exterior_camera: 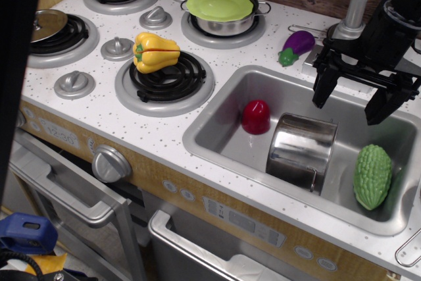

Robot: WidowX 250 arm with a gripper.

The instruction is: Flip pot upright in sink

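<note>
The shiny steel pot [300, 151] lies in the sink [217, 111], tilted, its flat closed end facing left and a thin wire handle at its lower right. My black gripper [352, 100] hangs open and empty above the sink's back right part. It is above and to the right of the pot, not touching it. Its two fingers [323, 89] point down, wide apart.
A red cup [256, 116] sits upside down in the sink, left of the pot. A green bumpy gourd [373, 176] lies at the sink's right. On the counter are a purple eggplant [297, 45], a lime-lidded steel pot [222, 10] on a burner, and a yellow pepper [154, 52].
</note>
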